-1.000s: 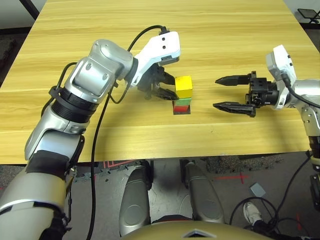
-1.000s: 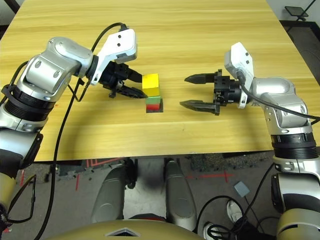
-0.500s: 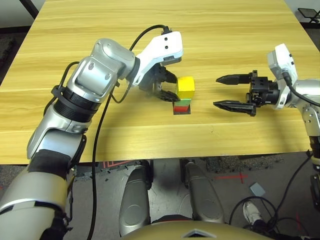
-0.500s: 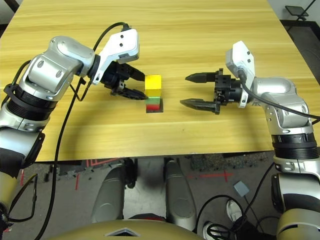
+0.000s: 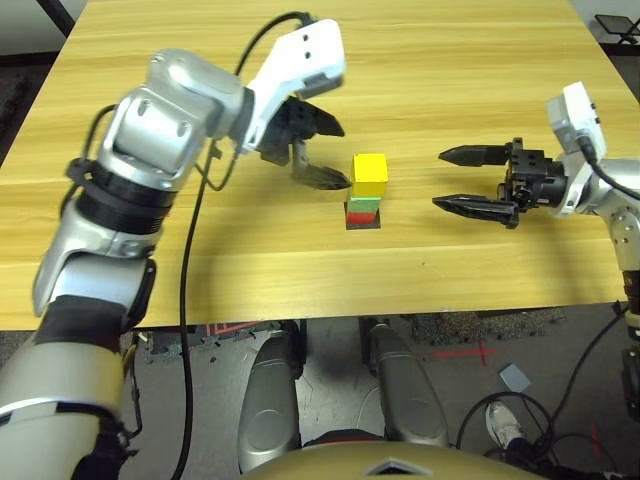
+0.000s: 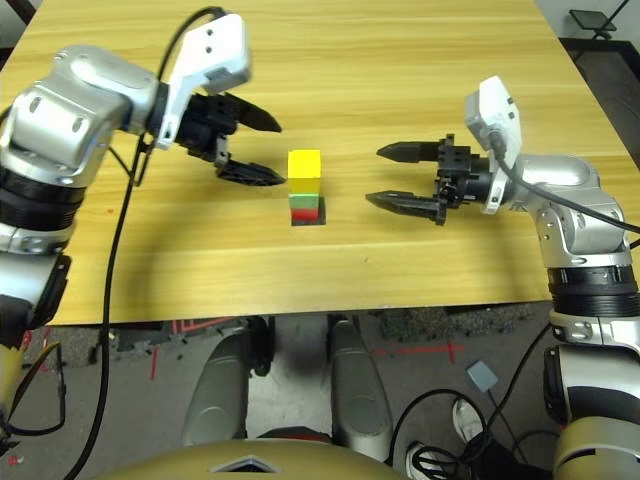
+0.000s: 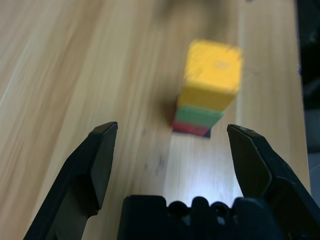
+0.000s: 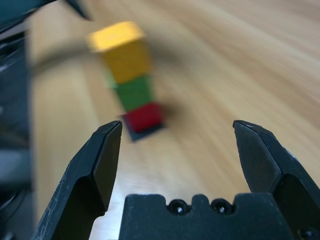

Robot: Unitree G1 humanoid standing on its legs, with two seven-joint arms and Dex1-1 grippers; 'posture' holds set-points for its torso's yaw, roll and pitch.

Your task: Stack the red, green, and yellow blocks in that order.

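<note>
the red block (image 5: 361, 217) sits lowest, on a dark patch (image 5: 363, 225) on the worktop (image 5: 250, 290). the green block (image 5: 364, 204) is on it, and the yellow block (image 5: 369, 174) is on top. the left pincer (image 5: 333, 152) is wide apart, empty, near the yellow block. the right pincer (image 5: 457, 179) is apart and empty too, off to the other side. the stacking looks done, so next both should back away gently, without a bump.

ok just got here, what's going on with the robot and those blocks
The robot has a stack standing on a flat black square patch: bright red cube at the bottom, light green cube in the middle, yellow cube on top. Its left gripper and right gripper are open on either side, holding nothing.
</note>
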